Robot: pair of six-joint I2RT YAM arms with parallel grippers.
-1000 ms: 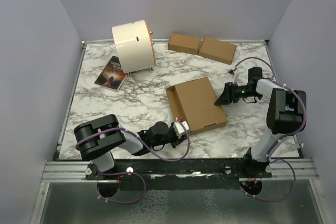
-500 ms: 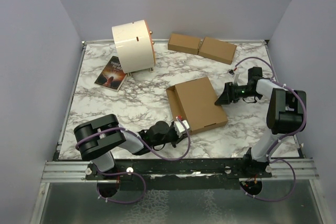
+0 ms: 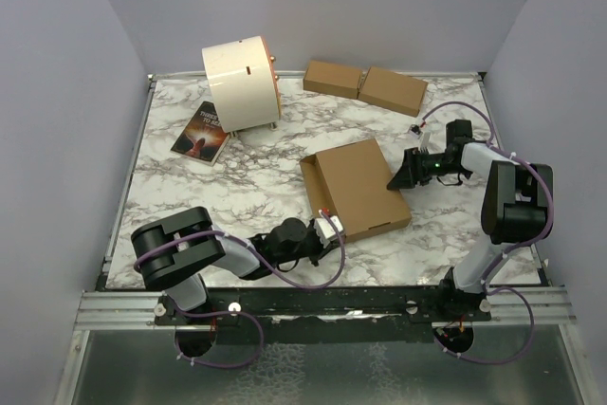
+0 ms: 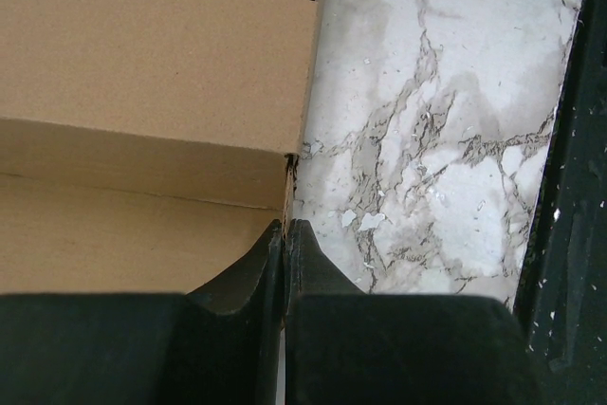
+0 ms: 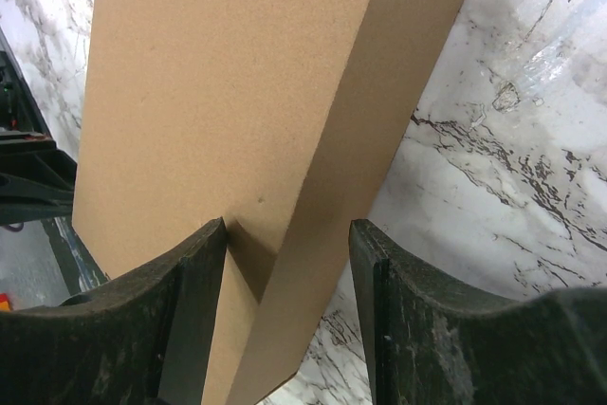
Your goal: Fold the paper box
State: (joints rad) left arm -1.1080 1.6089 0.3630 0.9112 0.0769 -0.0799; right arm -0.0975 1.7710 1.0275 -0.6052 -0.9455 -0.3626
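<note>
Your marbled bench carries the paper box just right of centre, toward 3 o'clock. A cream drum stands at 11 o'clock, a dark book lies at 10 o'clock, and two closed brown boxes sit side by side at 1 o'clock.

Bare table left of paper box; drum, book, two small boxes crowd far edge.

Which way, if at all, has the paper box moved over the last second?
No. The paper box sits just as far from the cream drum as before.
</note>
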